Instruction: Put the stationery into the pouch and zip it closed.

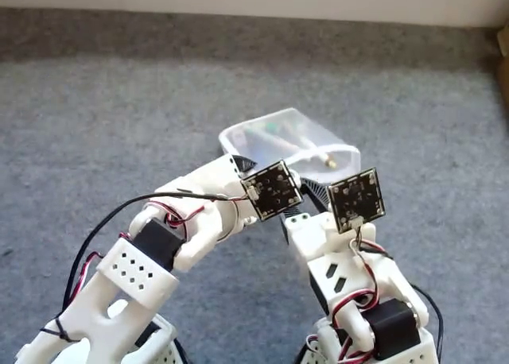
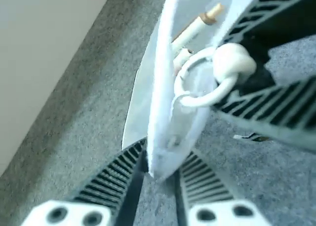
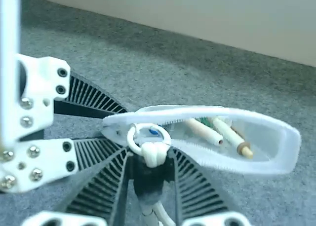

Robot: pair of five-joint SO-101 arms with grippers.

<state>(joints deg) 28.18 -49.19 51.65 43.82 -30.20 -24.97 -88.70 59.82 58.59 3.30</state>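
Pouch (image 1: 296, 141) is held up above the grey worktop (image 1: 95, 118), just ahead of both arms. Its zip is mostly undone and pens (image 3: 217, 133) lie inside. Left gripper (image 2: 162, 164) is closing on the pouch's end edge. Right gripper (image 3: 152, 162) is clamped on the zip pull (image 3: 154, 153) at that same end, just beside the left gripper.
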